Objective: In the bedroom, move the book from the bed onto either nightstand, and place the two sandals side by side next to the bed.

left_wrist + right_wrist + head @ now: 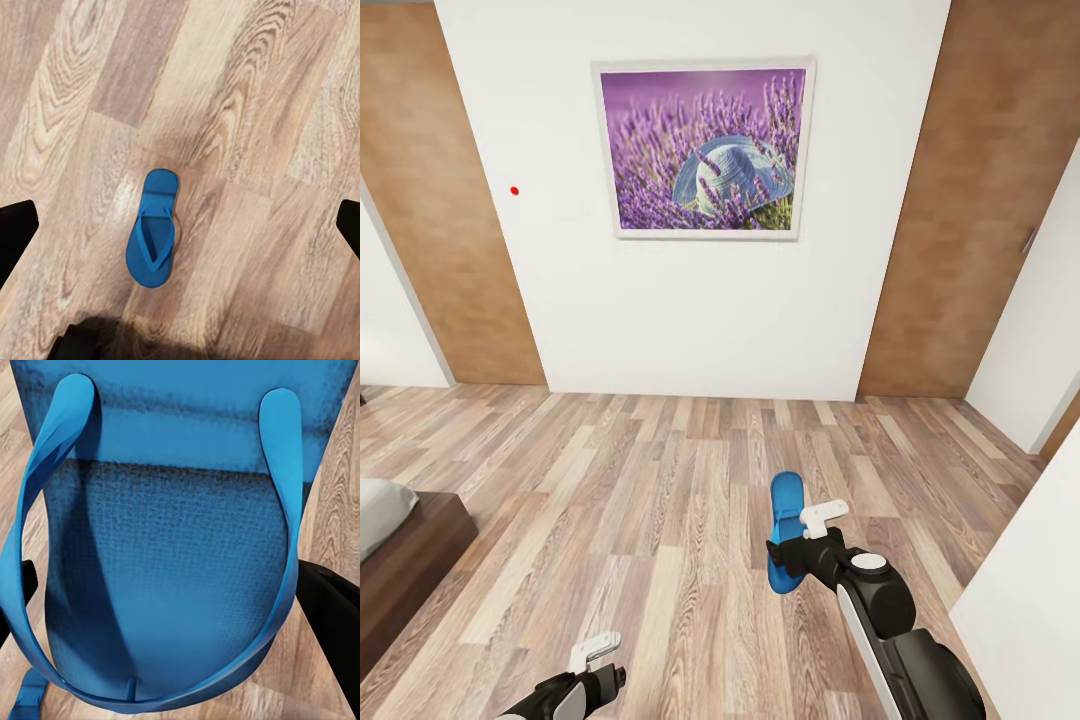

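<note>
Two sandals: one (784, 540) clamped in right end effector (792, 553); other (152, 229) on floor beneath wide-spread left end effector (598, 668). Next, judged: carry to bed (400, 545) at nine o'clock.

There are no words, numbers or signs to read here. The picture (705, 148) on the white wall (660, 300) has only purple flowers and a blue hat, no letters. The blue sandal (153, 229) has no brand on it.
</note>
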You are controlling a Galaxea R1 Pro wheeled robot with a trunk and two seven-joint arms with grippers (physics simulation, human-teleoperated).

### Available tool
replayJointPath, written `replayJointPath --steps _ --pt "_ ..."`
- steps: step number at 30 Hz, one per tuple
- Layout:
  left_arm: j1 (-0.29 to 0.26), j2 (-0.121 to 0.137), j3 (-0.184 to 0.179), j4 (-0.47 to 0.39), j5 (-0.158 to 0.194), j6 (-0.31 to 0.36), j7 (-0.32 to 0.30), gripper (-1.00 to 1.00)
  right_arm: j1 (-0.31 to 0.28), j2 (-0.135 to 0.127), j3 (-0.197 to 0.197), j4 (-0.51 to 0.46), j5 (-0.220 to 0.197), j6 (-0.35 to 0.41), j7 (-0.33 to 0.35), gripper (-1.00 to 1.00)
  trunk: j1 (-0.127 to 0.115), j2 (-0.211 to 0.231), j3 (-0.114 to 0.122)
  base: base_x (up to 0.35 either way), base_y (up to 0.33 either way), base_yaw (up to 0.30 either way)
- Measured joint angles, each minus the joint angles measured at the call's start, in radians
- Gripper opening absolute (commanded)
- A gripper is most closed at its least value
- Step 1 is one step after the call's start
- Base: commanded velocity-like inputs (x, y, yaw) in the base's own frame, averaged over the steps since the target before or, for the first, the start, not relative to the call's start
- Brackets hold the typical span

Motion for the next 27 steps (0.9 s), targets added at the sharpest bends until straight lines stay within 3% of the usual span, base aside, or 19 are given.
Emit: replayJointPath --steps 15,23,27 --pt "0.0 0.0 0.001 0.0 0.0 0.0 -0.001 1.0 0.0 0.0 0.0 0.0 0.0 0.0 0.0 -1.0 0.0 0.0 0.0 0.0 0.0 0.0" --pt "0.0 0.0 0.001 0.0 0.0 0.001 -0.001 1.0 0.0 0.0 0.0 0.0 0.0 0.0 0.0 -1.0 0.031 -0.056 -0.025 0.0 0.0 0.0" --pt "0.0 0.0 0.0 0.0 0.0 0.001 -0.001 1.0 0.0 0.0 0.0 0.0 0.0 0.0 0.0 -1.0 0.031 -0.056 -0.025 0.0 0.0 0.0"
